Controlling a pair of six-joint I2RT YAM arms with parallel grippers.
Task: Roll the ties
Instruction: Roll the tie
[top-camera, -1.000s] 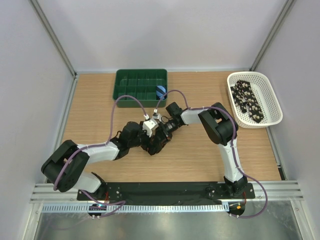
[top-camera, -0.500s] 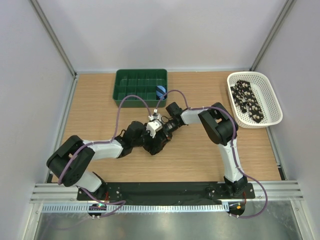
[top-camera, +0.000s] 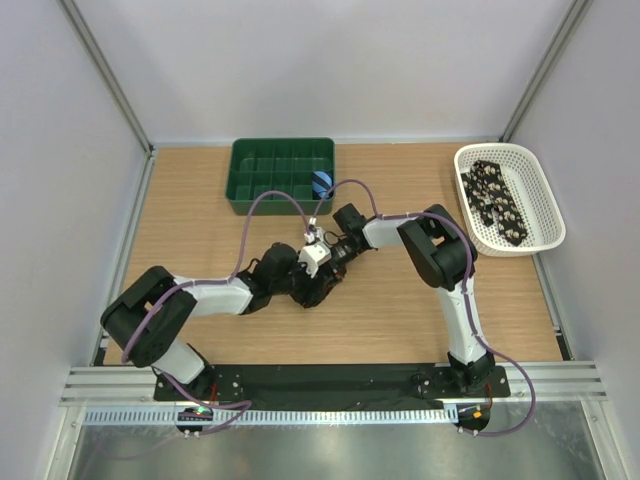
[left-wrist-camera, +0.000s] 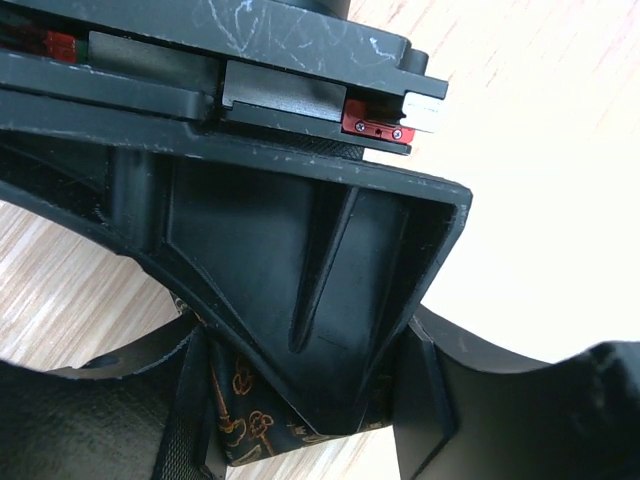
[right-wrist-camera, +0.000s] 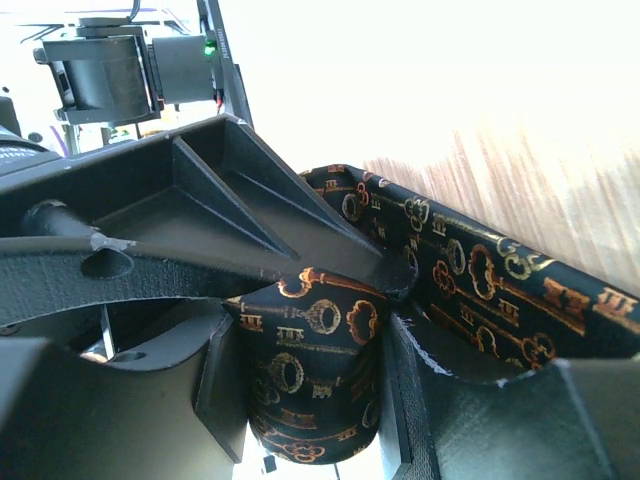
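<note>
- Now, at the middle of the overhead frame, we see both arms meeting low over the wooden surface (top-camera: 190, 220), their tips crowded together.
- The right gripper (right-wrist-camera: 312, 400) has its jaws partway closed on a dark tie (right-wrist-camera: 310, 340) patterned with gold-orange keys. The rolled part stands between them at bottom centre of the right wrist frame, and the loose length runs off towards the right edge.
- A ribbed finger of the left gripper (left-wrist-camera: 305, 425) sits against the roll's top there.
- Its own wrist frame shows only a strip of that tie at the bottom, so we cannot tell whether the left jaws grip it.
- A second tie (top-camera: 495, 200), black with pale spots, lies in the white basket (top-camera: 545, 185) at upper right.
- A blue striped roll (top-camera: 320, 183) sits in the green tray (top-camera: 236, 180) at top centre.
</note>
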